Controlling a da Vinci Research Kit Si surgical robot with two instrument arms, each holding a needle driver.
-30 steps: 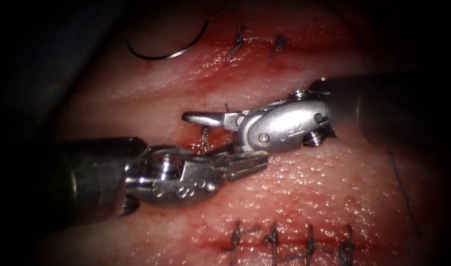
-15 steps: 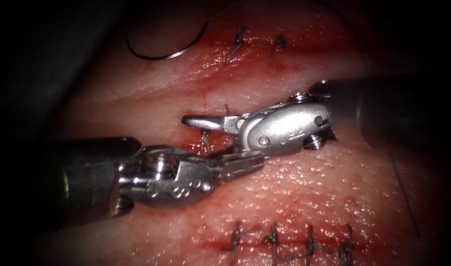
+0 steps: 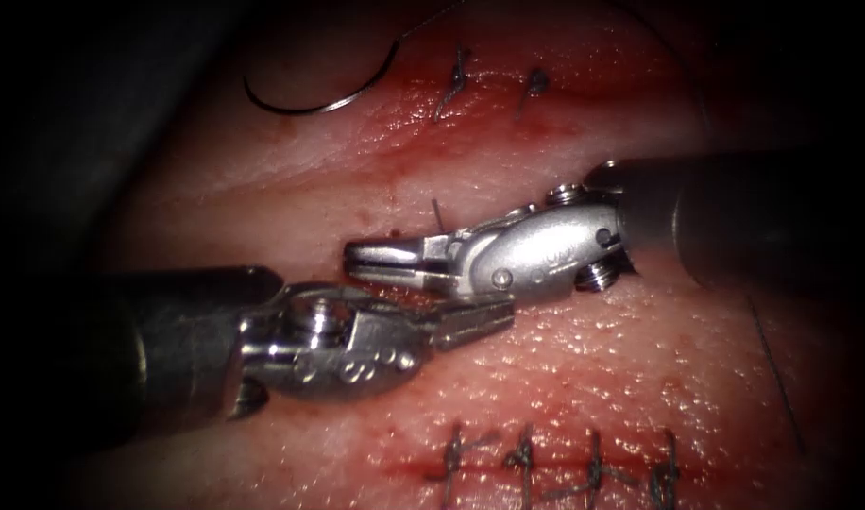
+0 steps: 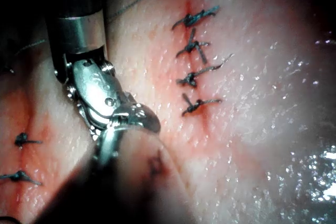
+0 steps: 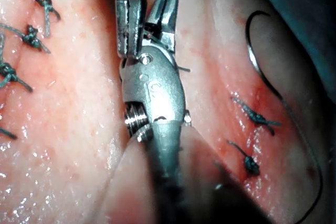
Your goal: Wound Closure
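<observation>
Could not tell whether the right tool (image 3: 381, 263) gripped any thread; stitch beneath its tips hidden. Right tool partly covered by the left tool. Needle's thread cut off by picture edge.

Endoscope view: from above and in front, facing down onto tissue (image 3: 584, 378), moderately close; left tool (image 3: 470, 323) enters from left, right tool (image 3: 381, 260) from right. Left wrist view: along left shaft, very close. Right wrist view: along right shaft, very close on right tool (image 5: 149, 17). Shared by all three: both tool tips, row of finished stitches (image 3: 560, 463) (image 4: 197, 61) (image 5: 21, 40). Needle (image 3: 319, 99) (image 5: 268, 72) shared by endoscope and right wrist views.
</observation>
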